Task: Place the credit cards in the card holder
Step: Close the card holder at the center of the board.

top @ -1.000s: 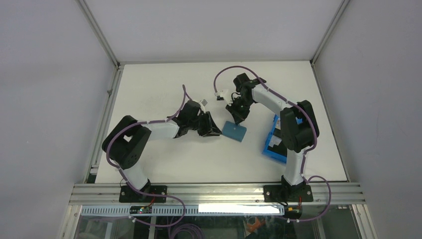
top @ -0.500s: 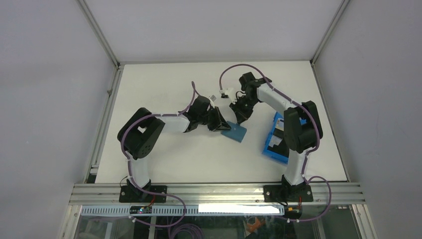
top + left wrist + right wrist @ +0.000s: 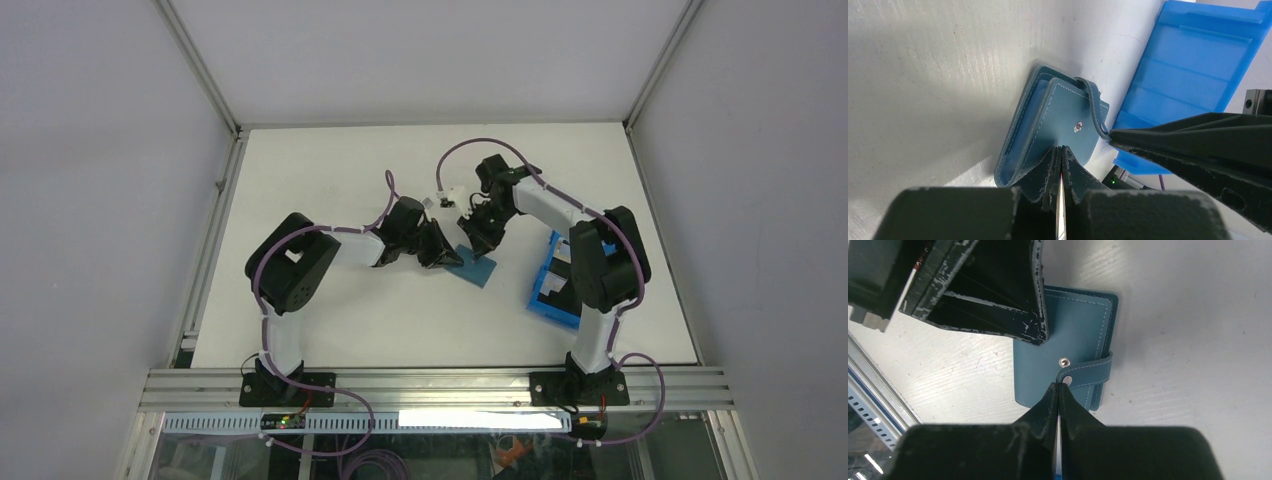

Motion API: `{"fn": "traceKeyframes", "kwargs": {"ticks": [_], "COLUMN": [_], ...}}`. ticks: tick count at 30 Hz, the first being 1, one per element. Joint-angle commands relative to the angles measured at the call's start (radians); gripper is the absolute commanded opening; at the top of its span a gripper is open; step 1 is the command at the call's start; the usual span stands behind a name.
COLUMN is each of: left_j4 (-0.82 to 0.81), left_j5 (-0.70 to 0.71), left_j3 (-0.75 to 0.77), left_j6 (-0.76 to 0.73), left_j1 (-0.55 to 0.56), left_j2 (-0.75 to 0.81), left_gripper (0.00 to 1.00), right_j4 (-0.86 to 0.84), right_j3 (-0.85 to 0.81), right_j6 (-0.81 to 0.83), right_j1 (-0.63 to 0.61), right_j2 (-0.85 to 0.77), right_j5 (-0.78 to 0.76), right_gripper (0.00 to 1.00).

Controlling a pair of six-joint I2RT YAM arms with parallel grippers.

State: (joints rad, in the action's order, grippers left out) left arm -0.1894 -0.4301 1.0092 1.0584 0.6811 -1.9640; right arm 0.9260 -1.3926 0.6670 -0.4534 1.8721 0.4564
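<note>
Bottom centre of the left wrist view: the left gripper, its jaws pressed together on the near edge of the front cover of the card holder. The holder lies mid-frame on the white surface. At its right edge the right gripper, likewise pinched tight, holds the unsnapped tab lifted. Upper right: the blue bin. The holder looks light, soft and floppy, so cover edge and tab are probably the surest holds.
</note>
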Motion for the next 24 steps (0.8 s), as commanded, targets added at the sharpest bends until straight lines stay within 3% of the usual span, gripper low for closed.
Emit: {"fn": "traceKeyframes", "kwargs": {"ticks": [1, 24], "left_j4": [-0.015, -0.08], "left_j5": [-0.007, -0.015], "left_j3": [0.008, -0.026], "left_j6": [0.011, 0.042], "left_j1": [0.012, 0.014], "left_j2": [-0.028, -0.04], "left_gripper": [0.02, 0.01], "right_j4": [-0.046, -0.065], "right_j3": [0.013, 0.045], "right_j6": [-0.009, -0.011], "right_j1": [-0.023, -0.062], "right_j2": [-0.064, -0.054], "right_j5": [-0.007, -0.079], "right_gripper": [0.0, 0.0]}}
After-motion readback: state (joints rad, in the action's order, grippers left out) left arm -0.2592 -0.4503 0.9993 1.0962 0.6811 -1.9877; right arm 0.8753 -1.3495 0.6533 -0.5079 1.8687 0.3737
